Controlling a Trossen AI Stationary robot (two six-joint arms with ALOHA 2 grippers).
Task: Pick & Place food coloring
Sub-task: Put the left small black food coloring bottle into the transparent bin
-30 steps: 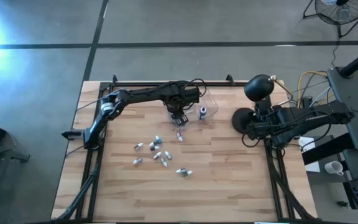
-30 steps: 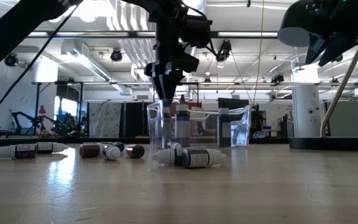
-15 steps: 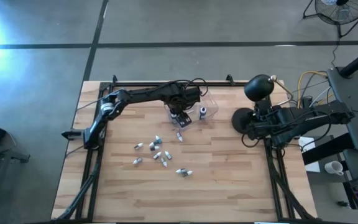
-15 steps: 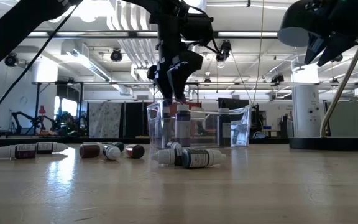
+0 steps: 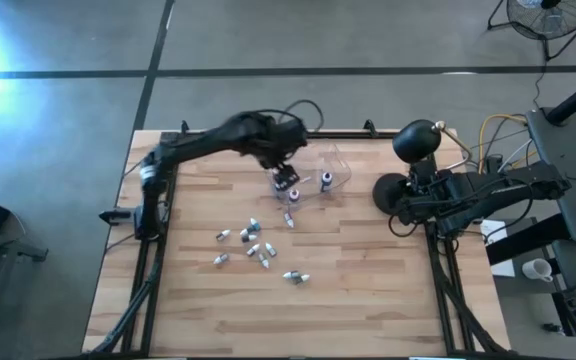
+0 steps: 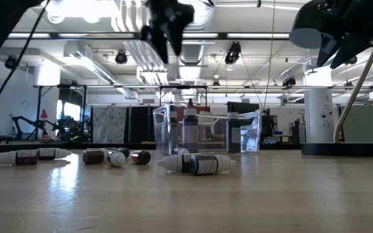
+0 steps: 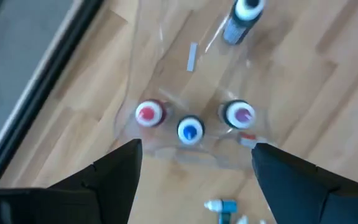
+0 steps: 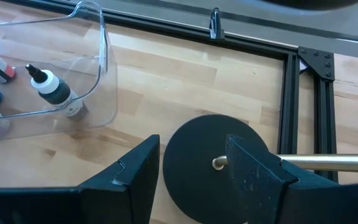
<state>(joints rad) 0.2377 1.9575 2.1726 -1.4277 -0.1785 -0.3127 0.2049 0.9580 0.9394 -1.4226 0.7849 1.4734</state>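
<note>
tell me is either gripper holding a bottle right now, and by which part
Nothing is held. The left gripper is open and empty above the tub, where four bottles stand. The right gripper is open too, parked by the lamp base.

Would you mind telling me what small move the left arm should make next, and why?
Probably swing the left end effector away from the clear tub and lower it toward a loose bottle on the table. Its fingers are open and empty above the tub, where four bottles already stand, while about ten still lie scattered on the wood. The right end effector waits by the lamp base.
</note>
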